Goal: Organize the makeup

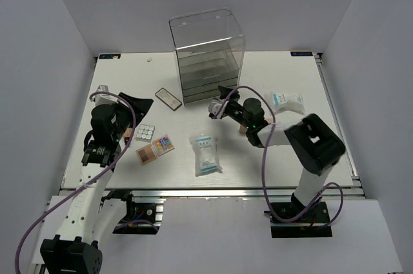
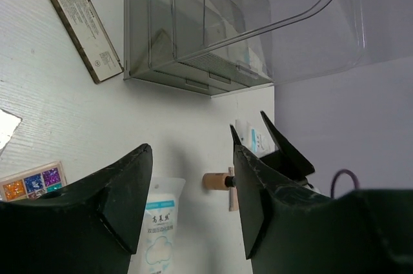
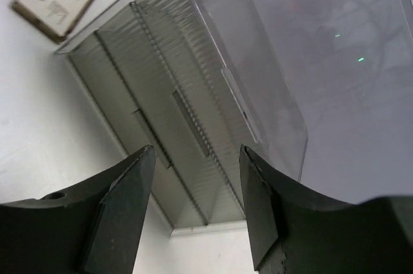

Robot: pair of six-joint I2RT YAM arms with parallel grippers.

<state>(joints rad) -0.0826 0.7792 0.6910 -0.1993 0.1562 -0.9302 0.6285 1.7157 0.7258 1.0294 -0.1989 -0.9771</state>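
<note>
Overhead view of a white table with two black robot arms. At nine o'clock the left gripper hovers with its fingers spread, holding nothing. Just right of it lie three flat palettes: a white-grid palette, a multicoloured palette and a peach palette. At eleven o'clock lies a dark-framed flat case, its white label printed too small to read. At six o'clock is a white-and-blue plastic packet with blue Chinese characters I cannot read with certainty. At twelve o'clock stands a tall clear acrylic drawer box, its drawers apparently shut. The right gripper faces the drawer fronts, fingers spread and empty. Beside its arm lies a small brown bottle, and at two o'clock a second white-and-blue packet. All the makeup is on the tabletop, so sorting has seemingly barely begun. The likely step is opening a drawer, which calls for catching a slim handle squarely without shoving the box.
</note>
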